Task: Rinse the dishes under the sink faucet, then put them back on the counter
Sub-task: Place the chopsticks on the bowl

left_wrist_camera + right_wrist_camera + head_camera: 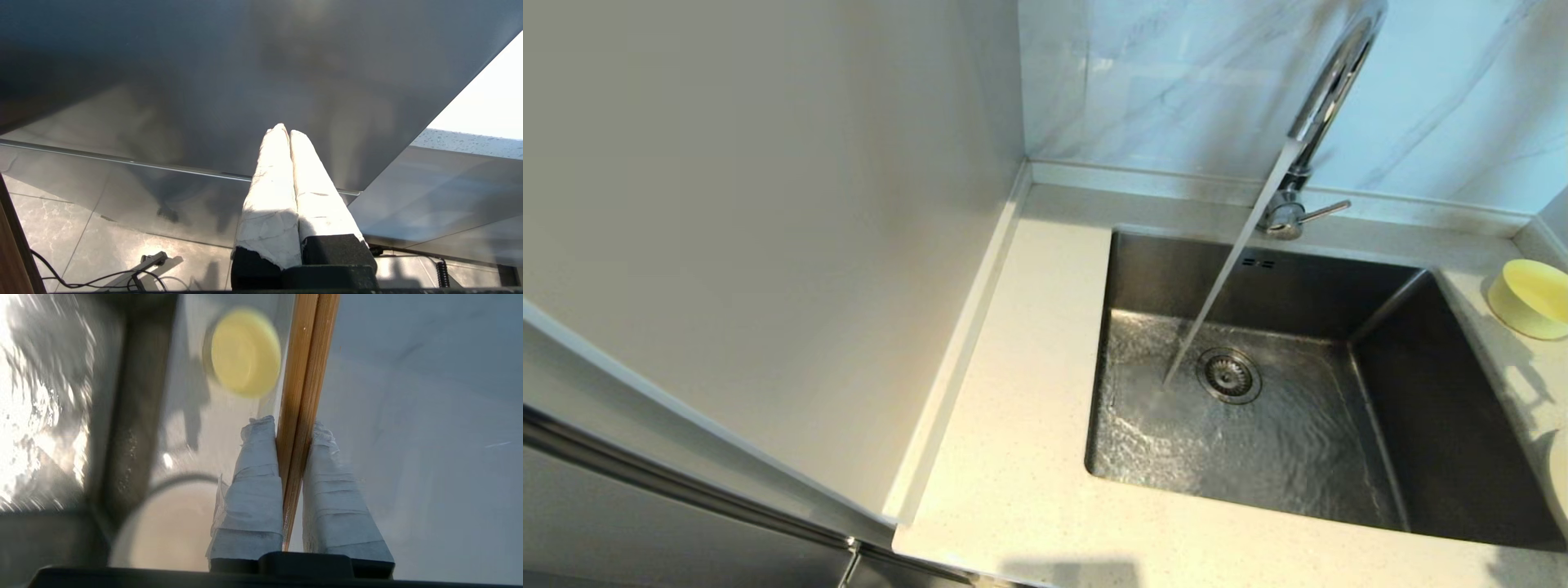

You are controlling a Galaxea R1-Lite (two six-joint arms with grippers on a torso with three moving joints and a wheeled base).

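Note:
Water pours from the chrome faucet (1327, 90) into the steel sink (1282, 457), landing beside the drain strainer (1228, 375). The pale-yellow bowl (1531, 297) stands on the counter (1021, 392) right of the sink, and shows in the right wrist view too (245, 351). My right gripper (295, 424) is shut on the brown chopsticks (304, 375), held above the counter beside the off-white plate (171, 526); the plate's edge (1560, 478) just shows at the head view's right border. My left gripper (285, 130) is shut with nothing in it, parked low beside a cabinet panel. Neither gripper shows in the head view.
A beige wall panel (768, 204) rises along the counter's left side. A grey-veined marble wall (1176, 82) backs the sink. Under my left arm lie the tiled floor and cables (102, 277).

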